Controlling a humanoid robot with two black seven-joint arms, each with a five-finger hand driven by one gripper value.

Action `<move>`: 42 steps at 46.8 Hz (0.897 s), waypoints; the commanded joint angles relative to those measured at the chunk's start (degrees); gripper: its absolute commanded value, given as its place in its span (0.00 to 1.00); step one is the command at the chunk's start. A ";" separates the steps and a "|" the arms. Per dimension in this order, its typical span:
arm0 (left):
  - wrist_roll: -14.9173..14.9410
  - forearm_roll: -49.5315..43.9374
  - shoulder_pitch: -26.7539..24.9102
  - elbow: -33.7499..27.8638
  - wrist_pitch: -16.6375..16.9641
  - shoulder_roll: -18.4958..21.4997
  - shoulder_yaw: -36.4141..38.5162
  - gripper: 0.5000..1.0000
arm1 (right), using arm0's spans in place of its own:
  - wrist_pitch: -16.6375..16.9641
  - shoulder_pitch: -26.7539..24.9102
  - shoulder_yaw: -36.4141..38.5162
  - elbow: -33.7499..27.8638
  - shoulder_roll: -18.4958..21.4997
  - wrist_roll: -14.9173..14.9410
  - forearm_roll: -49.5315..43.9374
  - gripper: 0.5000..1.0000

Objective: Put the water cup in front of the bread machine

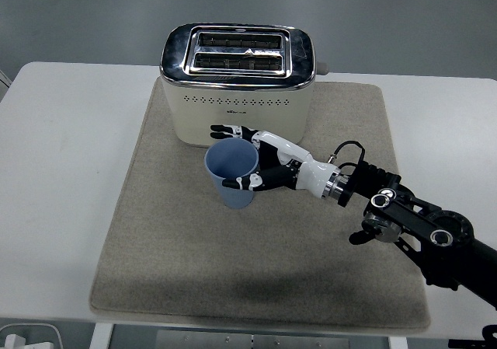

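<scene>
right hand (260, 162) opening fingers to release blue water cup (232, 174), leaving it upright | cup sitting mid-mat (155, 240), just before bread machine (237, 81) toward counter's far edge | placement looking nearly done

Setting: robot test station in a lab, not a lived-in kitchen. Evidence: plain white surface (70, 170) set against a bare grey wall (388, 15), with no cabinets, sink or worktop clutter. A single beige mat (171, 263) marks out the working area. Household props are few and staged: one cream and chrome bread machine (238, 85) at the mat's far edge, one blue water cup (231, 176) just in front of it. A black robot arm (419, 232) with exposed cabling reaches in from the right. A white power strip (27, 340) shows below the near edge.
</scene>
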 commanded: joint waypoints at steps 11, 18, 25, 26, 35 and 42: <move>0.00 0.00 0.00 0.01 0.03 0.00 0.00 1.00 | 1.35 0.18 0.99 0.09 -0.35 0.43 0.28 0.85; 0.00 0.00 0.00 0.01 -0.05 0.00 0.00 1.00 | 2.41 0.53 1.17 0.27 -0.35 0.52 0.46 0.85; 0.00 0.00 0.00 0.01 0.03 0.00 0.00 1.00 | 2.85 0.80 1.34 0.53 -1.06 0.70 0.90 0.85; 0.00 0.00 0.00 0.01 -0.05 0.00 0.00 1.00 | 2.94 0.80 1.34 0.62 -1.14 0.70 0.90 0.85; 0.00 0.00 0.00 0.01 0.03 0.00 0.00 1.00 | 4.16 1.94 3.36 0.88 -2.64 0.79 1.34 0.85; 0.00 0.00 0.00 0.01 0.03 0.00 0.00 1.00 | 9.26 2.20 6.09 0.97 -4.66 0.70 3.09 0.85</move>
